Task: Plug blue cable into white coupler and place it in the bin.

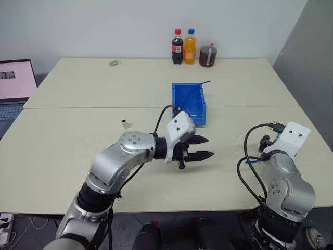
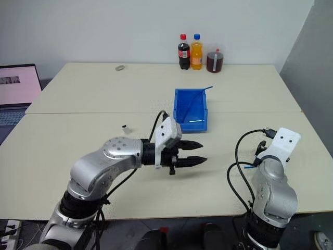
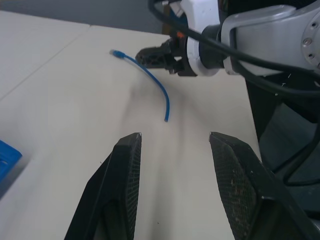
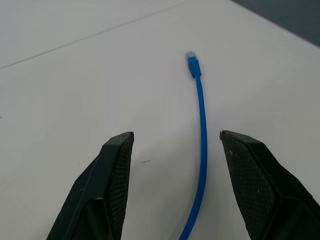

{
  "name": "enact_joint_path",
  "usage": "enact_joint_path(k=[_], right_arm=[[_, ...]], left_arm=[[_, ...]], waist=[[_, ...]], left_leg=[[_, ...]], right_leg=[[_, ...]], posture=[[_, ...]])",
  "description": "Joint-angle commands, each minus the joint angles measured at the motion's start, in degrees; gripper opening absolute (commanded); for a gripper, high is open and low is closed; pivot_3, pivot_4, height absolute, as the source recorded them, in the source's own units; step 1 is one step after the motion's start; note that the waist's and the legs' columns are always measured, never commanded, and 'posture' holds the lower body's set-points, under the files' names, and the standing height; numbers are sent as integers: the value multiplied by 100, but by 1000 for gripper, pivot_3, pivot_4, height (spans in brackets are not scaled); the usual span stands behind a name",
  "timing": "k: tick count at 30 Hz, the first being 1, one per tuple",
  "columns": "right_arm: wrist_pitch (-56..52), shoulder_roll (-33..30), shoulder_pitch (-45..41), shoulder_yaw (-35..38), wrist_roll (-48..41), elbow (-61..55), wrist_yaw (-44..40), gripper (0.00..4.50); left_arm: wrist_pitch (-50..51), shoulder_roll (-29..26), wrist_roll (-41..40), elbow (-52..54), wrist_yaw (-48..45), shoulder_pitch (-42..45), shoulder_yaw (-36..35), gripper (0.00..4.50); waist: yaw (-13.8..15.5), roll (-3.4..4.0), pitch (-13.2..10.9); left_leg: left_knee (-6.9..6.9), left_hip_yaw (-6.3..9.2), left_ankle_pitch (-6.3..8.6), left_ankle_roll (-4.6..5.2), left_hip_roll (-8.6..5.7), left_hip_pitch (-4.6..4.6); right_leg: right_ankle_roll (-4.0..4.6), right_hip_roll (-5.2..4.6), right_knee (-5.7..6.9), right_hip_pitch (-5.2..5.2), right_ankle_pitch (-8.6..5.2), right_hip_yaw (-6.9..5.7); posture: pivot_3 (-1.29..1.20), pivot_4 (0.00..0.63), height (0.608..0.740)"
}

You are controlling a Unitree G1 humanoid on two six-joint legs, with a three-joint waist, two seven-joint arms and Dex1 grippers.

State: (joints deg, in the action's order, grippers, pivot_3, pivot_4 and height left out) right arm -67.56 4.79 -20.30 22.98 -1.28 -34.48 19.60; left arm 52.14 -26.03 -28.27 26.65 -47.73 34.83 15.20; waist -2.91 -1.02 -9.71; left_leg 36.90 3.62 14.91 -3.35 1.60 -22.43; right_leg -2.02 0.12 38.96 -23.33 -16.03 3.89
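A short blue cable [image 4: 201, 130] lies loose on the table near its right front, its plug [image 4: 192, 62] pointing away from me. My right gripper [image 4: 175, 142] hovers over it, open, with the cable running between its fingers and nothing gripped. In the left wrist view the same cable [image 3: 159, 85] curves beside the right gripper's fingers [image 3: 155, 56]. My left gripper [image 1: 200, 147] hangs open and empty above the table's middle, pointing right toward the other arm. The white coupler [image 1: 126, 124] stands alone on the table to the left. The blue bin [image 1: 188, 104] sits just behind the left gripper.
A thin blue cable [image 1: 202, 85] leans out of the bin's far right corner. Three bottles [image 1: 190, 48] stand at the far edge, and a small grey ring [image 1: 114, 63] lies at the far left. A laptop [image 1: 15, 83] is at the left edge.
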Motion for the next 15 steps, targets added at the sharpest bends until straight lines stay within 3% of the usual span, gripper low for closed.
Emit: enact_joint_path(k=[1, 6, 15], right_arm=[[-190, -210, -309, 257, 86, 233, 20, 2903], [-258, -386, -581, 458, 144, 699, 29, 2903], [-335, -352, -676, 615, 117, 985, -8, 2903]], left_arm=[[-48, -361, -308, 90, -427, 273, -285, 2243], [-72, -726, -384, 141, -623, 436, -303, 2243], [-314, -686, -106, -90, -191, 547, -371, 2243]], waist=[[-10, 2, -1], [-18, 3, -2], [-31, 6, -4]], left_leg=[[0, 0, 0, 0, 0, -1], [-2, -3, 0, 0, -1, -2], [-2, -4, 0, 1, -1, -2]], right_leg=[[1, 0, -1, 0, 0, 1], [0, -1, -4, -1, 0, 2], [1, -1, -3, -2, 0, 4]], posture=[[0, 150, 740], [0, 150, 740], [0, 150, 740]])
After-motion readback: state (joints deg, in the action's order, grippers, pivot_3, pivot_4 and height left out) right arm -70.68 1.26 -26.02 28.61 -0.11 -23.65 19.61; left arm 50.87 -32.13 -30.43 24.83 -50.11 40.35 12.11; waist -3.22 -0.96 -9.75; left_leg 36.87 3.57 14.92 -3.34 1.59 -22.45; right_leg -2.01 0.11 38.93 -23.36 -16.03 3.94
